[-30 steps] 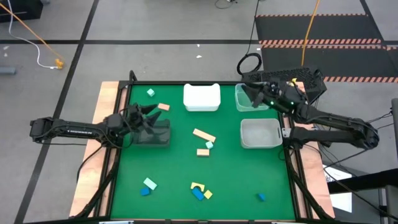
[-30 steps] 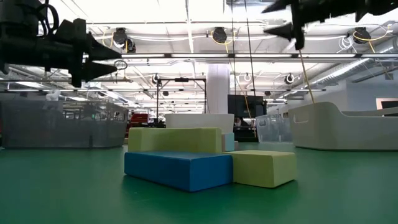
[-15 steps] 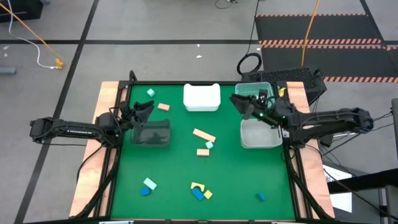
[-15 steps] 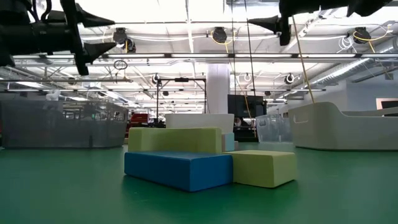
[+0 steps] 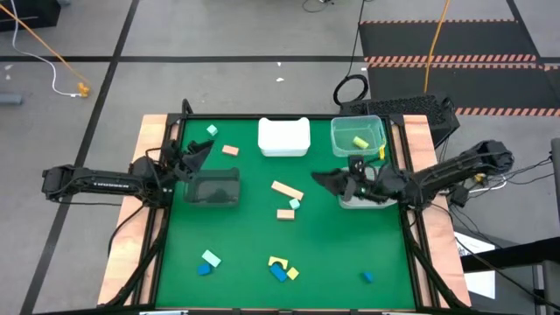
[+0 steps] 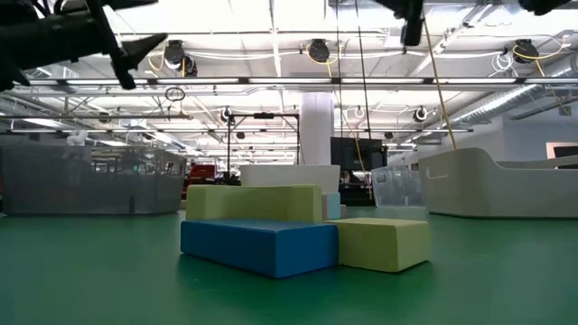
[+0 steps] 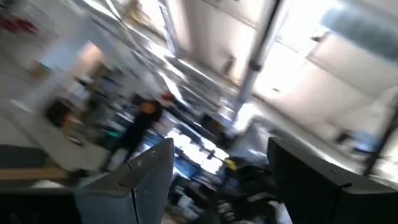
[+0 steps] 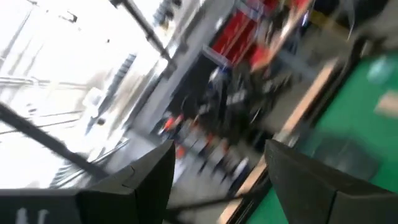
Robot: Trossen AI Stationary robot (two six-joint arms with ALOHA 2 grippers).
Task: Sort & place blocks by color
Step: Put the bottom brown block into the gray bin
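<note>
I've got the left gripper (image 5: pixel 194 150) rising by the left edge of the green table (image 5: pixel 254 236), fingers spread and empty, just beside the dark translucent bin (image 5: pixel 215 187). My right gripper (image 5: pixel 325 178) hangs over the table's right half, just off the clear rectangular bin (image 5: pixel 367 199), fingers apart, nothing in them. Small toy blocks are scattered: a mint cube (image 5: pixel 212 130) and a tan-pink cube (image 5: pixel 230 150) near the far-left corner, a tan-pink bar (image 5: pixel 286 190) and a shorter tan-pink block (image 5: pixel 285 213) mid-table with a small mint piece (image 5: pixel 295 204) between them. Along the near edge: a mint block (image 5: pixel 211 258) touching a blue cube (image 5: pixel 204 269), a cluster of yellow arch (image 5: pixel 277 262), blue bar (image 5: pixel 278 272) and yellow cube (image 5: pixel 292 274), and a lone blue cube (image 5: pixel 367 277) toward the near-right corner. One yellow block (image 5: pixel 360 142) lies in the clear far-right bin (image 5: pixel 357 125). White opaque bin (image 5: pixel 283 136) sits at the far edge.
</note>
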